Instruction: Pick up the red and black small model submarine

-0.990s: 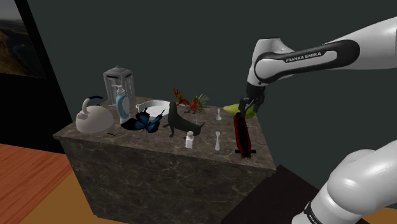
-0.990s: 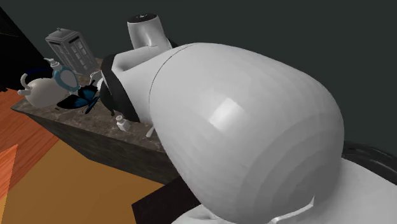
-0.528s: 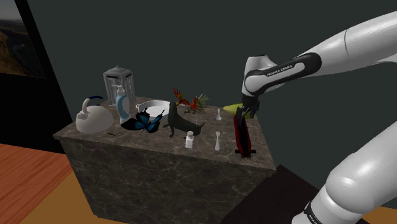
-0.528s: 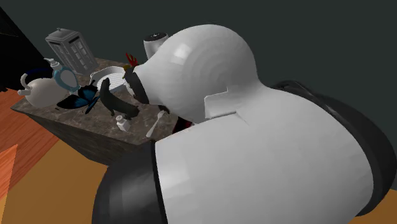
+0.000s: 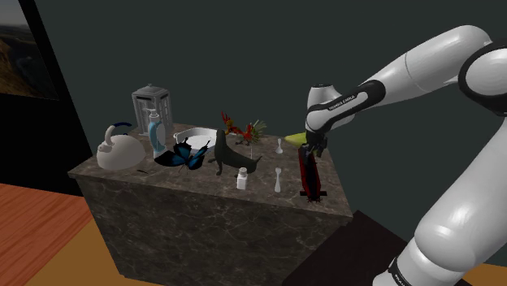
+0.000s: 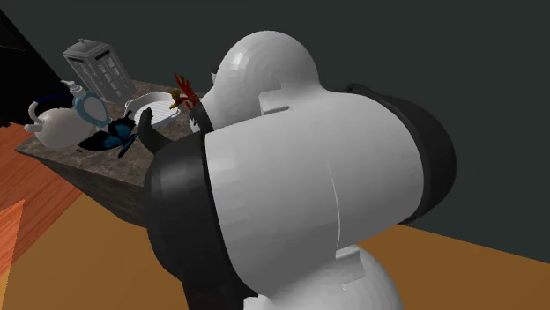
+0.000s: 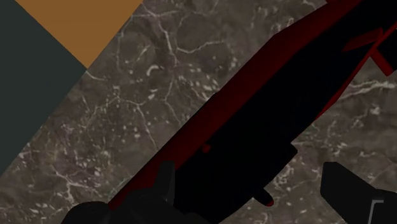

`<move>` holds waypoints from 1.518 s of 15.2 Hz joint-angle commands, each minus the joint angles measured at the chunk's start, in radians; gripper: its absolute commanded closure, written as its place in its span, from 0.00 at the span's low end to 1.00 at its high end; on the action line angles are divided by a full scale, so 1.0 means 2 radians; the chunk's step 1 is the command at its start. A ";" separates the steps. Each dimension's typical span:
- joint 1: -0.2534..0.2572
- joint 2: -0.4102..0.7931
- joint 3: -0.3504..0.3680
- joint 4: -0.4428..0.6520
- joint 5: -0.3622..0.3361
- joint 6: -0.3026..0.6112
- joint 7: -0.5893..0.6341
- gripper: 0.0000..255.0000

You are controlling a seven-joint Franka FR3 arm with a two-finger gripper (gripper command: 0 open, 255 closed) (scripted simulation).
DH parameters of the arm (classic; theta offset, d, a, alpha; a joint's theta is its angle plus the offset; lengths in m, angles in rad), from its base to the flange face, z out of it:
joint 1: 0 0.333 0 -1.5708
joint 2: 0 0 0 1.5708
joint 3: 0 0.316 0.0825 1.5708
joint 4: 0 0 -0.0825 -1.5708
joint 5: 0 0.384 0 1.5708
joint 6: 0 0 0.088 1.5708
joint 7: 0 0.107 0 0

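Counter (image 5: 203, 207): dark marble block; every place below is given by it, as the shoulder view shows it.
Kettle (image 5: 114, 148): white with a dark handle, on the counter's left end.
Police box (image 5: 152, 106): grey, upright, at the counter's far left corner.
Pump bottle (image 5: 154, 135): blue and white, upright, just in front of the police box.
Butterfly (image 5: 185, 155): blue and black, left of the counter's middle.
Dish (image 5: 201, 136): white, toward the counter's far edge, left of its middle.
Seal (image 5: 231, 157): dark figure, head raised, at the counter's middle.
Bird (image 5: 242, 128): red with a green tail, at the middle of the counter's far edge.
Small bottle (image 5: 242, 178): white, right of the counter's middle, toward its front.
Yellow-green thing (image 5: 295, 137): at the counter's far right corner, partly hidden by the gripper.
Submarine (image 5: 308, 172): dark red and black, long and slim, lying flat along the counter's right end, pointing from far edge to front edge.
Gripper (image 5: 310, 149): black, pointing down over the submarine's far end.
Jaws: open. In the wrist view one finger stands over the hull's left edge, and marble shows between the hull and the other finger.
Arm (image 5: 439, 65): white with dark joints, arching in from beyond the counter's right end.
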 commanded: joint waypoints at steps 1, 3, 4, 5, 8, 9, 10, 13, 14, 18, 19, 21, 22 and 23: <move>0.000 0.009 0.000 -0.005 -0.001 0.014 0.003 0.00; 0.000 0.021 0.000 -0.011 -0.003 0.032 0.005 0.00; 0.000 0.021 0.000 -0.011 -0.003 0.032 0.005 0.00; 0.000 0.021 0.000 -0.011 -0.003 0.032 0.005 0.00; 0.000 0.022 0.000 -0.010 -0.003 0.032 0.006 1.00; 0.000 0.022 0.000 -0.010 -0.003 0.032 0.006 1.00; 0.000 0.022 0.000 -0.010 -0.003 0.032 0.006 1.00; 0.000 0.022 0.000 -0.010 -0.003 0.032 0.006 1.00; 0.000 0.023 0.000 -0.010 -0.003 0.033 0.006 1.00; 0.000 0.007 0.000 -0.004 -0.001 0.011 0.002 1.00; 0.000 0.003 0.000 -0.002 0.000 0.005 0.001 1.00; 0.001 -0.006 0.001 0.004 0.001 -0.009 -0.001 1.00; 0.001 -0.010 0.001 0.006 0.001 -0.016 -0.001 1.00; 0.001 -0.014 0.001 0.009 0.002 -0.023 -0.002 1.00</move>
